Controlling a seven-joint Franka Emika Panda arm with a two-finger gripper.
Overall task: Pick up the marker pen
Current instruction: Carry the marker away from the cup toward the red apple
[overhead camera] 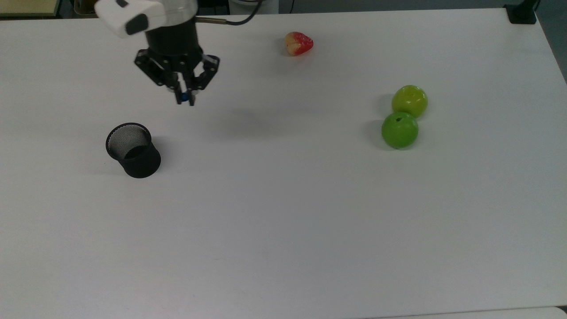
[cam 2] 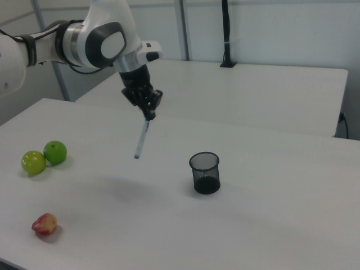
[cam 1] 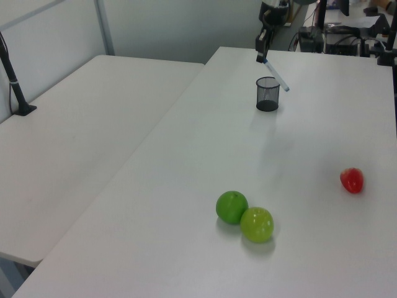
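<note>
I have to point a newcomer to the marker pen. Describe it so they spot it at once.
Start at the white table and find the robot arm's black gripper in the air above it. Hanging from the fingers, clear of the tabletop, is the marker pen, tilted. It is the one slim white stick with blue ends; the neighbours are a black mesh cup and round fruits.

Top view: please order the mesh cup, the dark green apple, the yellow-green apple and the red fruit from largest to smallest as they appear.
1. Mesh cup, clearly largest.
2. Dark green apple and yellow-green apple: they look alike, so I do not rank them.
3. Red fruit, smallest.
</note>
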